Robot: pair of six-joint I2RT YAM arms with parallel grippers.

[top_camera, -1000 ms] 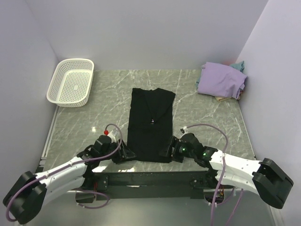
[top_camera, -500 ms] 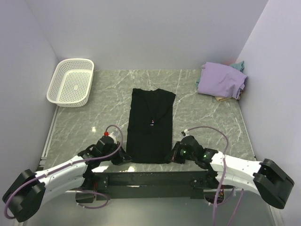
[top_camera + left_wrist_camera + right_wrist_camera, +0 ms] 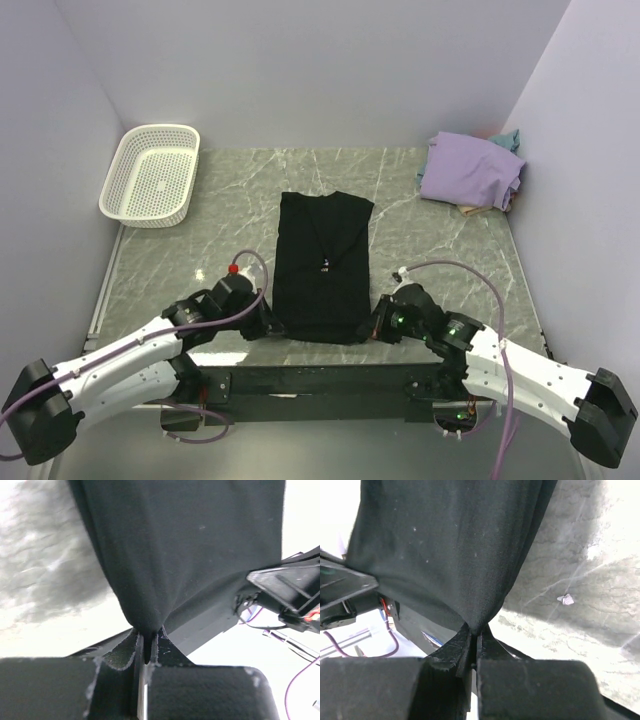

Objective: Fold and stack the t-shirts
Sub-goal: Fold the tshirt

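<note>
Black t-shirt (image 3: 323, 265), wrist-close: nipped in left claw (image 3: 146, 645), right claw (image 3: 474, 632).

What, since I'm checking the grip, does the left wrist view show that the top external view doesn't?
Left wrist only: the left pincer shut on the black t-shirt's bunched corner. Top external only: the white basket, the lavender t-shirt. Both: the black t-shirt, right pincer and marble table.

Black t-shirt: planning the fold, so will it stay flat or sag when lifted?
Probably sags: the black t-shirt puckers into a soft peak where the left claw and right claw pinch it. Likely light, since small pinches hold it.
</note>
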